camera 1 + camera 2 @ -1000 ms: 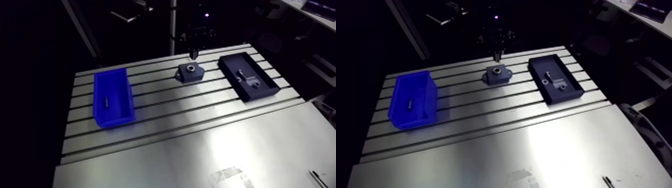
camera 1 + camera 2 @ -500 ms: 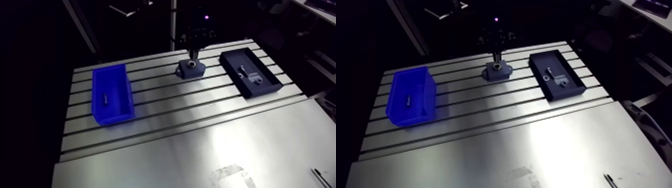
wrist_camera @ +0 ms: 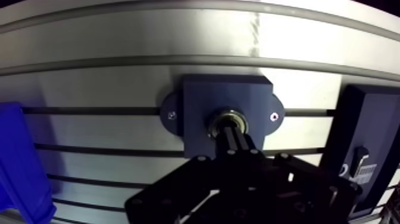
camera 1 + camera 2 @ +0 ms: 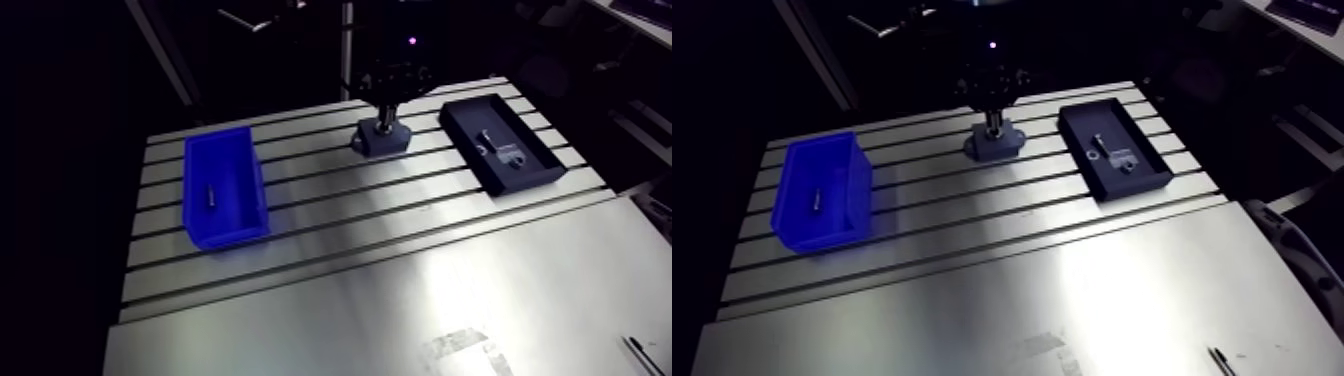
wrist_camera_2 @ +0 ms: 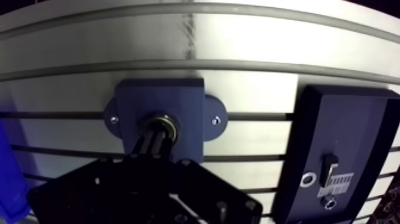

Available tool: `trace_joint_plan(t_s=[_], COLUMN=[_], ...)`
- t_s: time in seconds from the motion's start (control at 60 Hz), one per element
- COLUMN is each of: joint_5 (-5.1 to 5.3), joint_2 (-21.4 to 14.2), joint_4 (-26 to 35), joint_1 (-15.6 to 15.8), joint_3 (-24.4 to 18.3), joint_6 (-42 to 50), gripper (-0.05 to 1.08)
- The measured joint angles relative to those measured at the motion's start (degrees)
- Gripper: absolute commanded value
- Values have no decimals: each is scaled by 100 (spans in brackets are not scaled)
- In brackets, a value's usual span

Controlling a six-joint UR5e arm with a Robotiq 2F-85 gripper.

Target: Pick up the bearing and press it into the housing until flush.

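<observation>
Table (image 4: 330, 255): slotted aluminium, dark slots (image 4: 300, 215) running across its width in parallel. Near end: smooth unslotted plate (image 4: 400, 320), flush with slotted part. Dull scuff (image 4: 462, 350) on plate toward near edge. Thin dark pen-like item (image 4: 636, 356) at near right corner, too small to identify. Light: broad soft glare on metal mid-table, brighter streak along far rows in wrist view. Surround beyond table edges dark, little detail readable

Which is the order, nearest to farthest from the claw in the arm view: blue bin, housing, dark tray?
1. Housing, directly under the claw.
2. Dark tray, beside the housing.
3. Blue bin, across the table, opposite side.
</observation>
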Motion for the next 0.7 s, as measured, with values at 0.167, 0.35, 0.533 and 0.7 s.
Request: trace_joint_plan(t_s=[0.167,0.35,0.533,0.7], joint_5=[-9,-15,-17,-18], joint_2=[21,49,71,90], joint_4=[-4,-5,-5,-5], joint_1=[0,0,0,0], joint_3=[21,22,7,-23], joint_6=[-4,-8,-9,-10], gripper=[108,108,108,108])
